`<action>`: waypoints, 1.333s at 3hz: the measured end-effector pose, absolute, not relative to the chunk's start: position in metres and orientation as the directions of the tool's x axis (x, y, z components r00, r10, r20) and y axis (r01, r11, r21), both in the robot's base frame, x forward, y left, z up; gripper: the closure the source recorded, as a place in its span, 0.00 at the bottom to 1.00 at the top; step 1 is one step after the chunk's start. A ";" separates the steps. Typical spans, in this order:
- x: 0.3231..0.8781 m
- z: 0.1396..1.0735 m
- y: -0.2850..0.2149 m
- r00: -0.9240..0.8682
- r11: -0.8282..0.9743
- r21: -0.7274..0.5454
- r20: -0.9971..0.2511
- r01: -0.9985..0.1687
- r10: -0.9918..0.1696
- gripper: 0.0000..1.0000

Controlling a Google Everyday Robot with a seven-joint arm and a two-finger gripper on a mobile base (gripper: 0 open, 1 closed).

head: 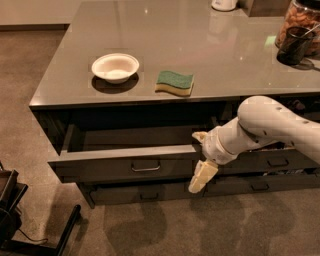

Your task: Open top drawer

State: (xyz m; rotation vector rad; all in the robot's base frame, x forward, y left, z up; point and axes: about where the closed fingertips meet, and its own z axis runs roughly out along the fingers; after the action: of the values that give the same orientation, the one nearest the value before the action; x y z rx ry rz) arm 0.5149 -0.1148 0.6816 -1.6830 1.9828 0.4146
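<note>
Gripper on the pale arm sits below the front edge of the table, at the end of the top drawer farthest from the bowl's corner. Its two fingers are spread apart, one above the drawer front's top lip and one hanging before its face, clamped on nothing that can be made out. Drawer stands partly out from under the front edge with its long axis along that edge. Nearly all its length, and its loop handle, lie away from the gripper toward the front corner near the bowl. Visible part of the drawer's inside looks bare. White bowl appears empty, with a green-and-yellow sponge beside it. Dark cup and jar of brown contents stand at the far opposite corner. Further opening would likely call for a pull straight out, square to the front edge
</note>
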 end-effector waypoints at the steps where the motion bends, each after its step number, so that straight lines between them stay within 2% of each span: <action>1: 0.517 0.668 -0.104 -0.077 0.133 -0.067 -0.537 -0.989 -0.840 0.00; 4: 0.520 0.655 -0.094 -0.039 0.084 -0.061 -0.530 -0.995 -0.847 0.00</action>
State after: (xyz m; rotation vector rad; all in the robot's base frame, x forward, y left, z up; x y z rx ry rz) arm 0.5197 -0.0937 0.6553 -1.8121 1.9375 0.4555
